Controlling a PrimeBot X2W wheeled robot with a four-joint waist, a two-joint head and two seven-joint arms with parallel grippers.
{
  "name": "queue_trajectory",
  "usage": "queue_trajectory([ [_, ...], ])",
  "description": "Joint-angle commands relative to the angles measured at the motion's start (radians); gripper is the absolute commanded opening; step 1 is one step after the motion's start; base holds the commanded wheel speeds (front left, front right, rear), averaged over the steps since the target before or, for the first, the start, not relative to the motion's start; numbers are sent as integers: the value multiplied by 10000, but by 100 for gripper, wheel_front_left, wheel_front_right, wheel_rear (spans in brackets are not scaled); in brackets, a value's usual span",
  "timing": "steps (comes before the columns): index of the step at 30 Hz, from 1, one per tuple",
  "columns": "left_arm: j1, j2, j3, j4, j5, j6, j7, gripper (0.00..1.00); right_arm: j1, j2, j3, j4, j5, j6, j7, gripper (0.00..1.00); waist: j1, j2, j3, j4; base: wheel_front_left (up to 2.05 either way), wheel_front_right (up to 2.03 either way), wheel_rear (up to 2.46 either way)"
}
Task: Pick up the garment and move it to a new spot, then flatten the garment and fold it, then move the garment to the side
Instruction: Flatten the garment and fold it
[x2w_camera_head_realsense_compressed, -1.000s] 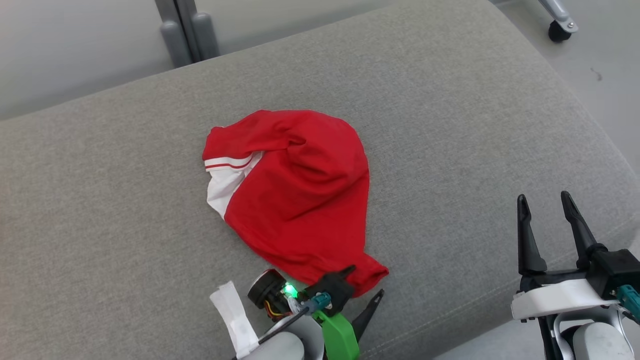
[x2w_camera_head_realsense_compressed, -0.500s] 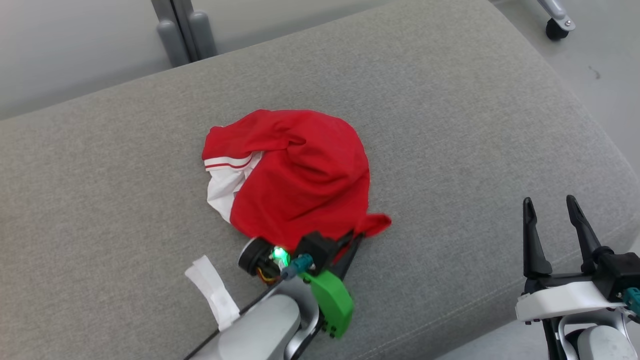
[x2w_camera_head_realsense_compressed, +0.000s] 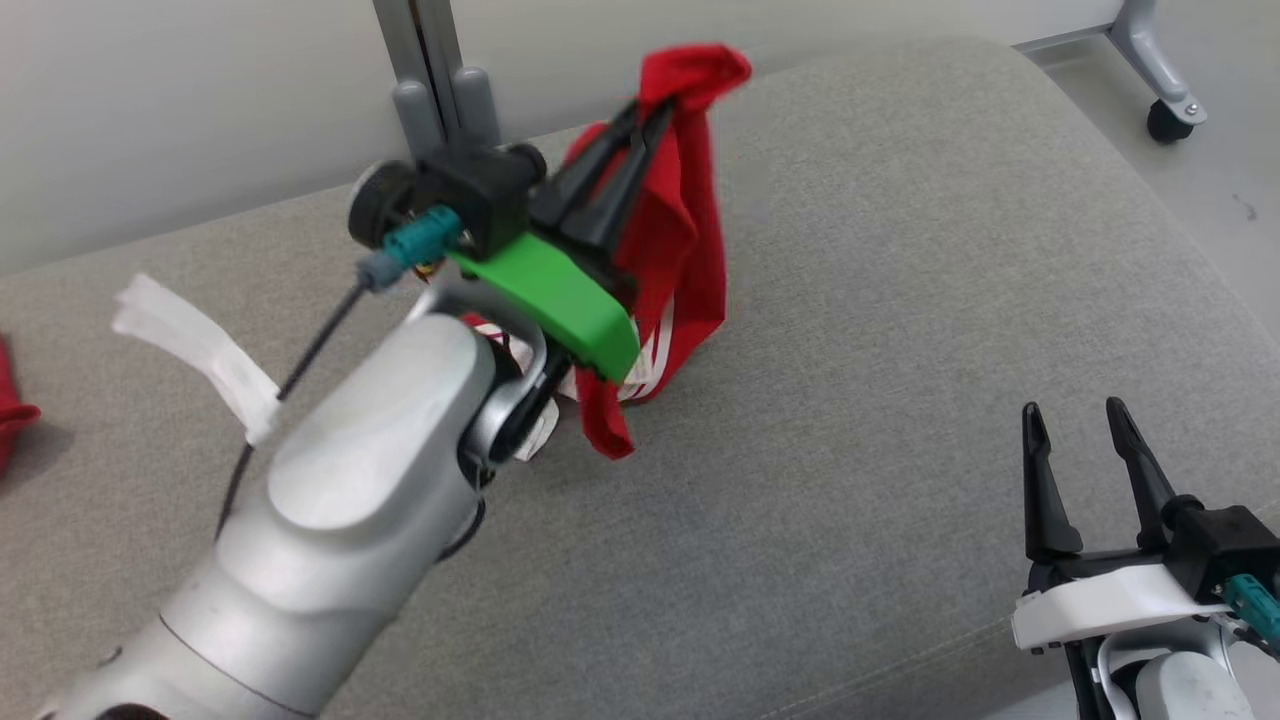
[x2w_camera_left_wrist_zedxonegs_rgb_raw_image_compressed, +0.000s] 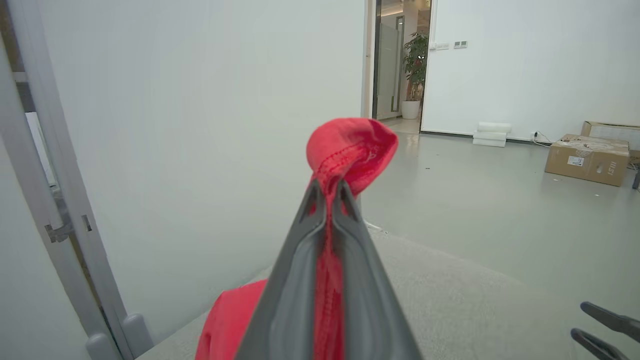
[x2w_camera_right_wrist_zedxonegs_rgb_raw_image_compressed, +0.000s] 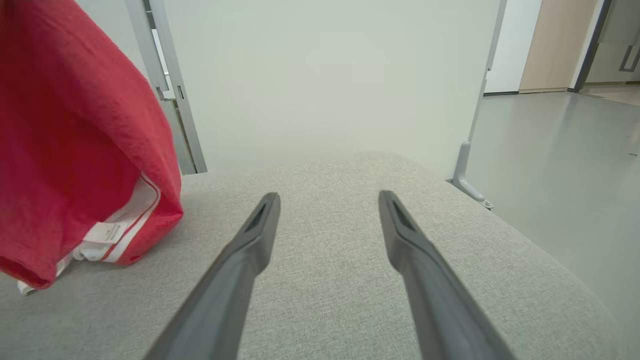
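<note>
The garment (x2w_camera_head_realsense_compressed: 680, 230) is red with white trim and hangs in the air from my left gripper (x2w_camera_head_realsense_compressed: 650, 105), which is shut on a fold of its hem. Its lower end still brushes the grey cushion (x2w_camera_head_realsense_compressed: 900, 300). In the left wrist view the fabric (x2w_camera_left_wrist_zedxonegs_rgb_raw_image_compressed: 350, 150) bunches above the pinched fingertips of the left gripper (x2w_camera_left_wrist_zedxonegs_rgb_raw_image_compressed: 327, 187). In the right wrist view the garment (x2w_camera_right_wrist_zedxonegs_rgb_raw_image_compressed: 75, 150) hangs at the left, showing a white label. My right gripper (x2w_camera_head_realsense_compressed: 1075, 415) stands open at the lower right over the cushion's front edge, empty; its own view shows it (x2w_camera_right_wrist_zedxonegs_rgb_raw_image_compressed: 327, 197) spread wide.
A grey metal post (x2w_camera_head_realsense_compressed: 430, 60) stands behind the cushion by a pale wall. A castor wheel (x2w_camera_head_realsense_compressed: 1165, 118) sits on the floor at the far right. Another red cloth (x2w_camera_head_realsense_compressed: 12, 405) peeks in at the left edge. A cardboard box (x2w_camera_left_wrist_zedxonegs_rgb_raw_image_compressed: 587, 157) lies across the room.
My left gripper closed on the garment's hem and lifted it up and away from me, so the cloth now dangles with its lower end still on the cushion. The head camera shifted. The right gripper stayed put.
</note>
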Motion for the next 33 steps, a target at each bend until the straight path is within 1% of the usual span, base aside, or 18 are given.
queue_trajectory([
  [1,-309,122,100,-106,-45,-67,152,0,-77,-4,-6,40,100,-17,-2,100,0,0,-45,-69,0,0,0],
  [4,-826,267,439,-366,-395,-128,541,0,-43,-4,-30,73,159,-17,-2,100,0,0,-79,-151,0,0,0],
  [9,-1629,728,726,-677,-516,-207,1225,0,33,-5,-73,123,251,-17,-2,100,0,0,-120,-330,0,0,0],
  [14,-1956,794,930,-1057,-1102,-338,1838,0,118,-5,-109,177,328,-17,-2,100,0,0,-231,-475,0,0,0],
  [17,-2045,641,1201,-1331,-1670,-306,2145,0,168,-5,-85,211,358,-17,-2,100,0,0,-328,-579,0,0,0],
  [20,-2208,557,1313,-1487,-1808,-215,2209,0,198,-5,-65,224,392,-16,-2,100,0,0,-401,-651,0,0,0],
  [21,-2243,443,1356,-1516,-1899,-190,2217,0,207,-5,-51,237,405,-16,-2,100,0,0,-442,-687,0,0,0],
  [23,-2338,289,1428,-1521,-1959,-129,2148,0,199,-4,-41,241,412,-17,-2,100,0,0,-492,-736,0,0,0],
  [27,-2654,-248,1746,-1329,-2290,77,1873,0,168,-4,-63,236,443,-17,-2,100,0,0,-531,-834,0,0,0],
  [33,-3023,-617,1951,-668,-2169,529,1452,0,208,-4,-119,274,521,-16,-2,100,0,0,-537,-901,0,0,0],
])
